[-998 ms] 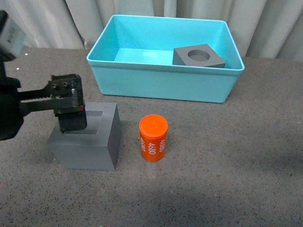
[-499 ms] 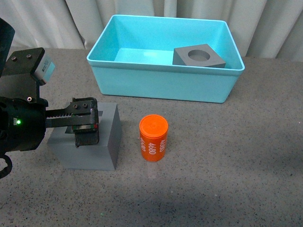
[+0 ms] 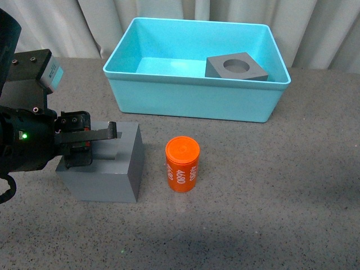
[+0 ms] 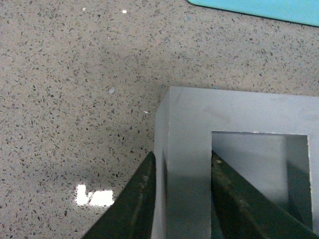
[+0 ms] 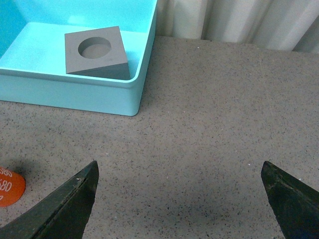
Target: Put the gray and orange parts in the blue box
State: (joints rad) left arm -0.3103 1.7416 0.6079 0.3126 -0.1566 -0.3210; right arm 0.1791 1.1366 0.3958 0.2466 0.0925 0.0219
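The gray cube with the square recess (image 3: pixel 115 171) stands on the table at the left. My left gripper (image 3: pixel 84 145) is shut on one wall of it. In the left wrist view one finger of the left gripper (image 4: pixel 183 160) is inside the recess of this cube (image 4: pixel 239 109) and the other is against its outer face. The orange cylinder (image 3: pixel 182 165) marked 4680 stands upright just right of the cube. The gray cube with the round recess (image 3: pixel 236 67) lies tilted in the blue box (image 3: pixel 191 104). My right gripper (image 5: pixel 179 194) hangs open over bare table and does not show in the front view.
The table is speckled gray stone with curtains behind the box. In the right wrist view the blue box (image 5: pixel 75 97) and the round-recess cube (image 5: pixel 97 52) lie ahead, and the edge of the orange cylinder (image 5: pixel 9 186) shows at the side.
My left gripper has lowered over the square-recess cube and closed on its wall. The cube, cylinder and box have not moved.
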